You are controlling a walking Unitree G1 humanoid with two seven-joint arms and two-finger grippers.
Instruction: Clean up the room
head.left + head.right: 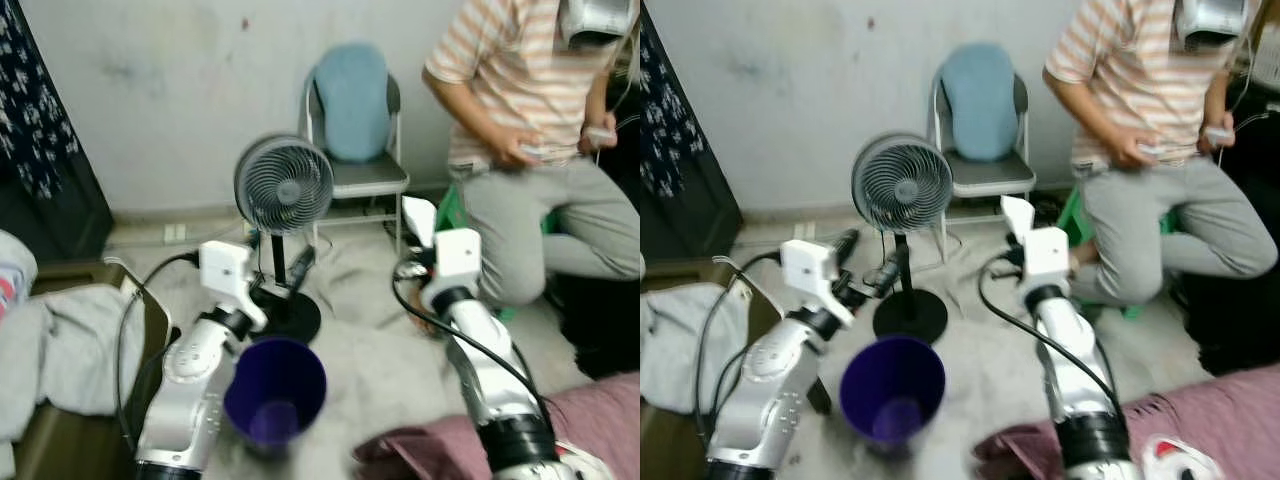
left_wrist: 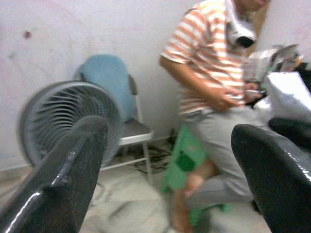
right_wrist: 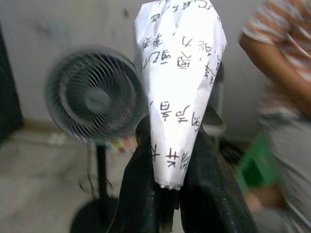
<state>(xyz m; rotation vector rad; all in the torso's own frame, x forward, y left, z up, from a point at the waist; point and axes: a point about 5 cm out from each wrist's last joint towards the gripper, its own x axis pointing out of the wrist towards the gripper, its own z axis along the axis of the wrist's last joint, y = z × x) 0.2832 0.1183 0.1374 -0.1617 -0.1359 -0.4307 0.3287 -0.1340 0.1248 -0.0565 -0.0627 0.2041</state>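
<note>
Right tool [image 3: 167, 194] pinches white printed paper [image 3: 180, 82].

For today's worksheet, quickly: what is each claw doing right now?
Left claw: open, holding nothing.
Right claw: shut on the printed paper wrapper.

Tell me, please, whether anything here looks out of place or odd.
The purple bin stands upright on the floor between the arms, its mouth facing up. The right claw pinches a printed paper.

purple bin [image 1: 276, 392], grey fan [image 1: 284, 184], orange-striped shirt [image 1: 510, 70].
</note>
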